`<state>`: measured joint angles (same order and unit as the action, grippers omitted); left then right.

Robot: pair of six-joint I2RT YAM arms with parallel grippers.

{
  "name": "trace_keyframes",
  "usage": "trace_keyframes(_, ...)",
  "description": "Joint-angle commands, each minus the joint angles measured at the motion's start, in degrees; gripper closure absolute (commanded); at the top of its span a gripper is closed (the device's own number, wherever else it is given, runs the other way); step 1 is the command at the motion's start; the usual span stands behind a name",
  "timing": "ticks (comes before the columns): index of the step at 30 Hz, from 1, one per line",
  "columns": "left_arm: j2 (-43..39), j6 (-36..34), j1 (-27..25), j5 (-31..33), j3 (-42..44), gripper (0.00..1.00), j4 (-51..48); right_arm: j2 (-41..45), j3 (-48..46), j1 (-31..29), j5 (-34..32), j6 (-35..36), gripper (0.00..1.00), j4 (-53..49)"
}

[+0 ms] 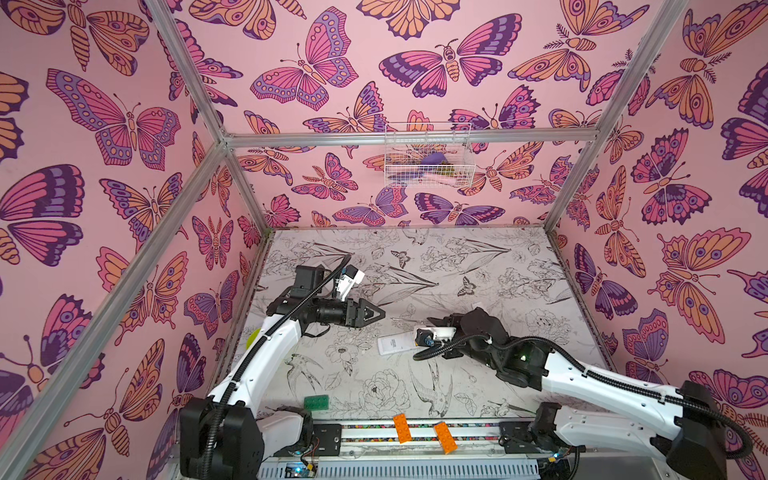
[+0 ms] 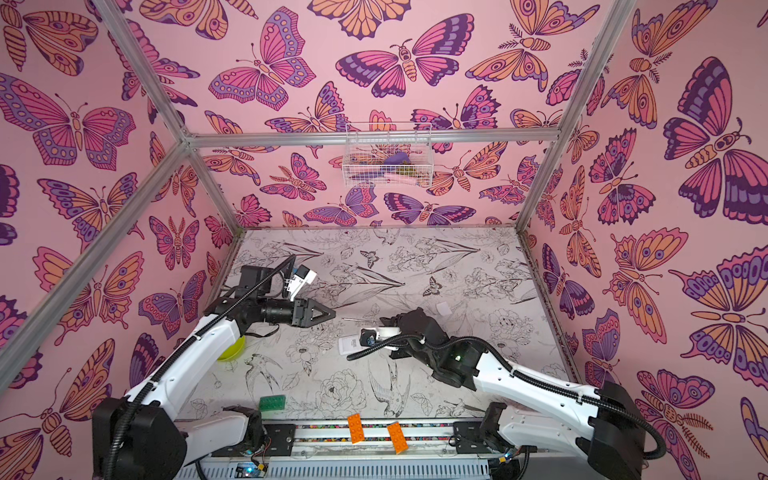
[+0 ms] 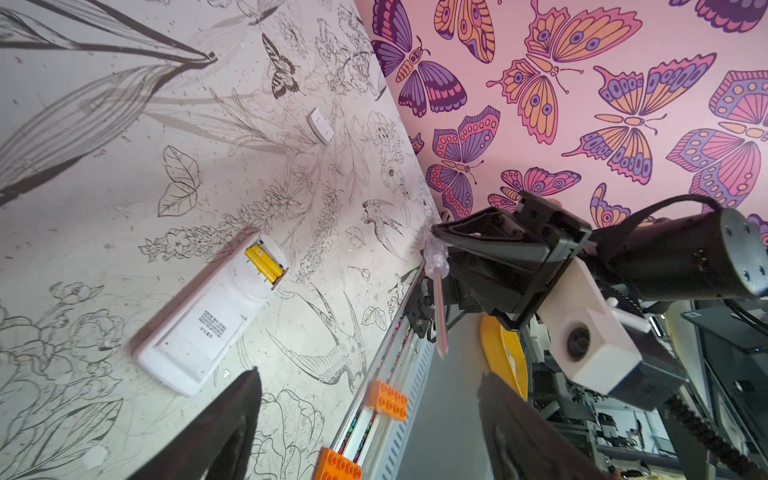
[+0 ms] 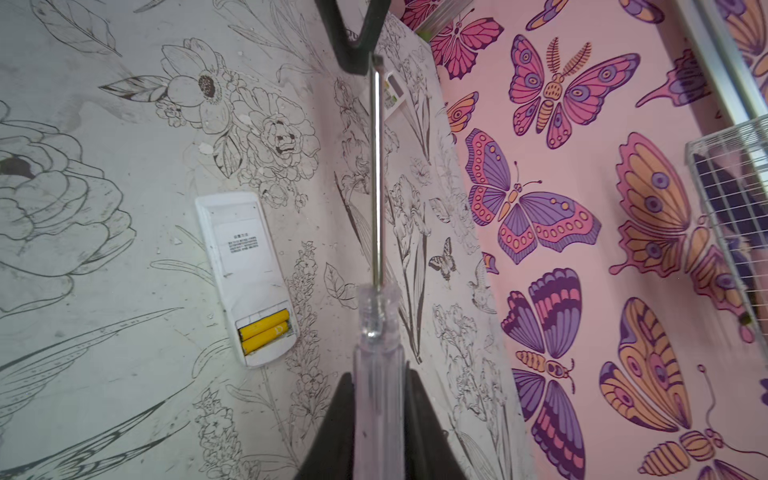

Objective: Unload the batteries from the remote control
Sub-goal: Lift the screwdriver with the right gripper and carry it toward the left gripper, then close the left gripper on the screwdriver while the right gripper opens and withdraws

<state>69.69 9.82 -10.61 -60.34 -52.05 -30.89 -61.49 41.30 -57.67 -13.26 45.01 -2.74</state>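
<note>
Plainly the yellow batteries lie crosswise in the remote's open bay, nearer the right fingers clenched on the screwdriver than the spread, empty left fingers.

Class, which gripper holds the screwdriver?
The right gripper: shut on the screwdriver by its clear handle; the left gripper is open and empty.

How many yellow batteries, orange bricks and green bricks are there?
Yellow batteries: 2
Orange bricks: 2
Green brick: 1
Total: 5
</note>
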Motion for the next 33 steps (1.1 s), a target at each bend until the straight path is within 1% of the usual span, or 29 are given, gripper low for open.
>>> trace_keyframes(1,0.47,5.0,-1.12,-3.75,1.2,0.17,4.62,-1.69,0.45,-1.9,-6.83,4.91,1.0,3.86)
trace_keyframes(4,0.36,6.77,-1.86,-3.76,3.64,0.19,8.12,-2.9,-0.97,-4.15,-10.77,8.12,1.0,8.33)
trace_keyframes(6,0.68,8.11,-2.04,-3.14,4.06,0.23,8.96,-3.91,-1.01,-4.9,-12.49,8.78,1.0,9.69)
trace_keyframes(9,0.73,10.12,-2.84,-3.8,3.95,0.27,10.15,-4.89,0.09,-5.47,-13.22,8.61,1.0,8.58)
trace_keyframes(11,0.95,9.64,-3.95,-3.8,4.7,0.3,11.41,-5.11,-0.03,-5.61,-13.22,8.54,1.0,9.21)
trace_keyframes(14,1.59,10.03,-4.6,-3.21,4.79,0.42,11.77,-5.39,0.14,-5.61,-13.31,7.86,1.0,9.54)
trace_keyframes(16,1.77,10.78,-5.22,-3.48,4.64,0.47,12.02,-5.61,0.49,-5.87,-13.02,7.42,1.0,8.93)
trace_keyframes(19,2.26,9.28,-6.17,-3.14,4.96,0.54,12.71,-5.94,-0.08,-5.99,-12.78,7.68,1.0,9.85)
trace_keyframes(21,2.63,9.94,-6.18,-2.35,4.43,0.61,12.84,-6.48,0.13,-6.05,-12.94,7.25,1.0,9.79)
trace_keyframes(25,2.62,10.89,-6.4,-2.72,4.73,0.7,13.72,-6.95,0.28,-6.52,-12.5,7.53,1.0,9.71)
trace_keyframes(26,2.64,10.54,-6.5,-2.64,5.09,0.74,14.07,-7.07,0.19,-6.49,-12.62,7.62,1.0,10.07)
trace_keyframes(28,2.67,10.34,-6.36,-2.16,4.99,0.88,14.2,-7.81,0.55,-6.45,-13.77,7.16,1.0,10.47)
trace_keyframes(29,2.64,10.79,-6.37,-2.36,4.94,0.94,14.2,-8.16,0.99,-6.58,-14.3,6.91,1.0,10.13)
trace_keyframes(31,2.58,11.03,-6.35,-2.77,5.1,0.98,14.26,-8.11,1.68,-6.6,-14.35,6.39,1.0,8.73)
trace_keyframes(33,2.56,9.64,-6.42,-2.21,5.62,1.0,14.21,-7.45,0.6,-6.67,-14.37,6.54,1.0,10.38)
